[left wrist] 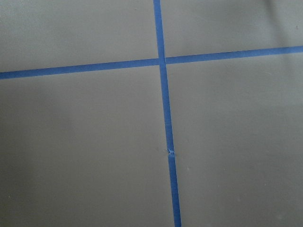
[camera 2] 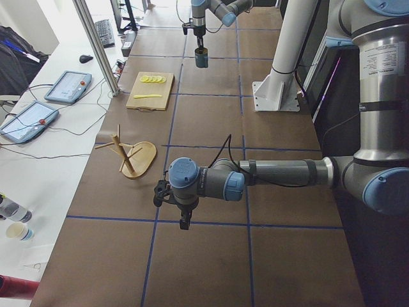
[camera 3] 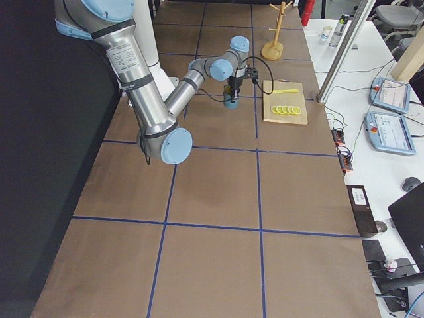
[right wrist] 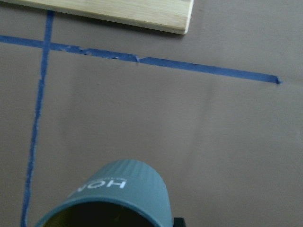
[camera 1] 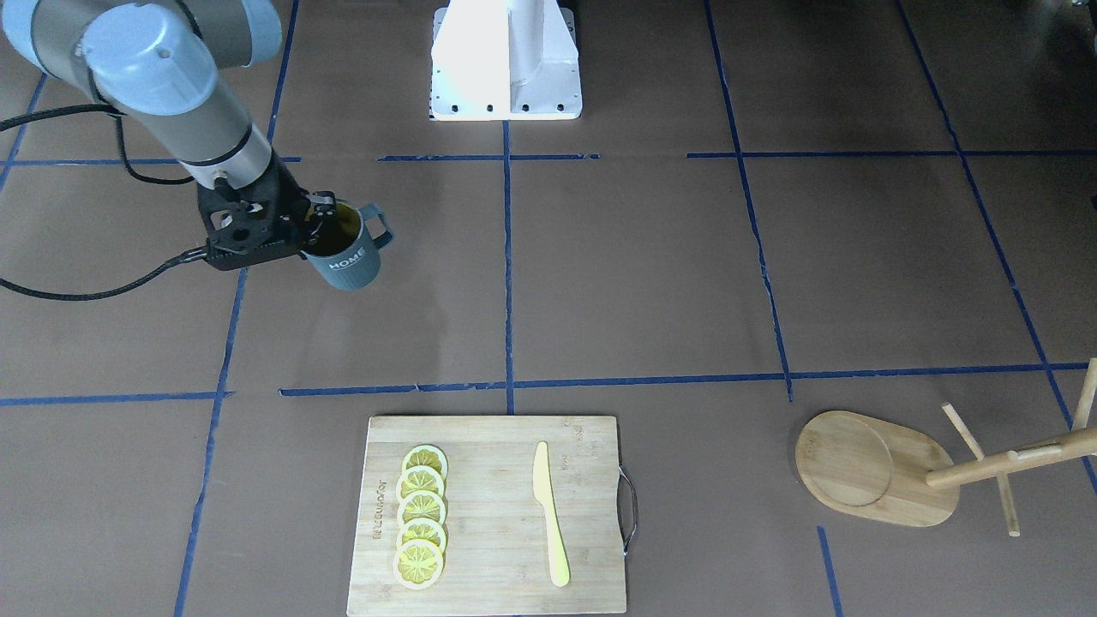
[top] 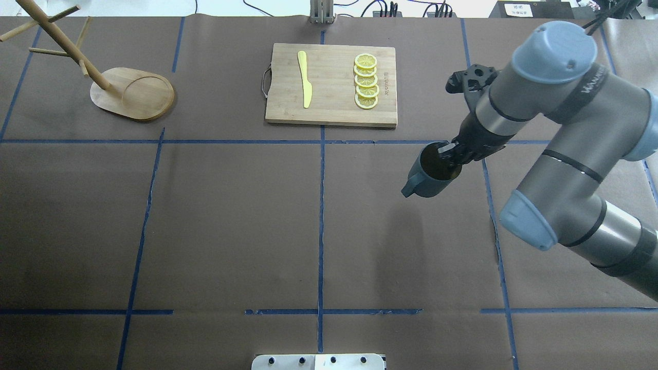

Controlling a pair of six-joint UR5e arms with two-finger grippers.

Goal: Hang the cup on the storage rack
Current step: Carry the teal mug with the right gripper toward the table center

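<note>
Brown worktop is carrying a blue tape grid. Storage rack is standing far left, its top cut off overhead. Cutting board is lying centre. Right tool is pinching the cup by its rim, holding it aloft at right. Left tool: spread or pressed together, cannot tell.

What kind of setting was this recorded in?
Probably a robotics lab: a table gridded with blue tape, teach pendants on the side bench, and the right gripper holding a prop cup.
</note>
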